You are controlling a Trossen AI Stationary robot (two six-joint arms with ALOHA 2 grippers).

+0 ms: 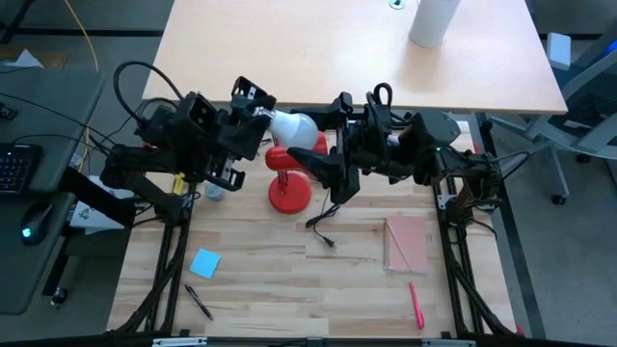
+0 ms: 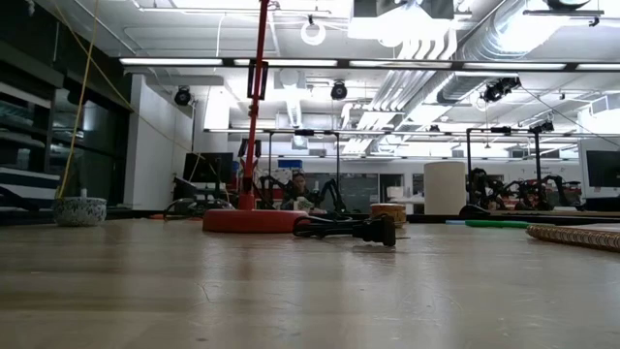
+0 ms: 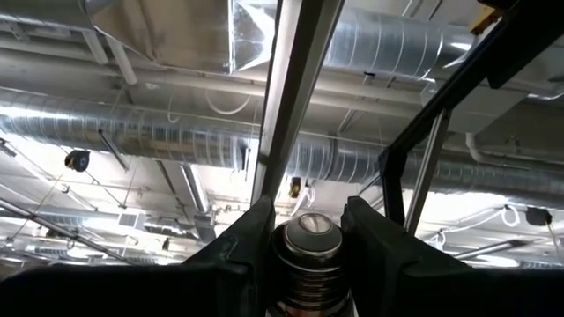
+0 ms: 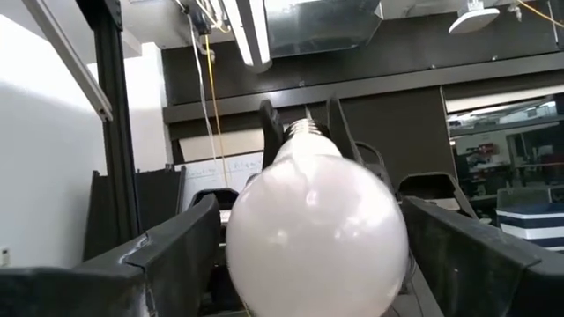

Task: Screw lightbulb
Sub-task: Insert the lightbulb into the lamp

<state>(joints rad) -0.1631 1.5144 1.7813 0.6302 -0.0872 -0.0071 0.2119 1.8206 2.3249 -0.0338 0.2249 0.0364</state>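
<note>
Lightbulb (image 1: 294, 128) hangs in the air above the red lamp (image 1: 289, 178), not yet in any socket, so all the screwing is left. Left gripper (image 1: 253, 123) pinches its metal base; right gripper (image 1: 323, 145) straddles the glass, fingers wide and apparently not touching.

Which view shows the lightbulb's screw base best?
The left wrist view: the lightbulb shows its threaded base and end contact close up, between the left gripper's fingers. The right wrist view shows mostly white glass with the base tip behind. The high view shows the white globe and only a bit of the base. The low view misses it.
</note>
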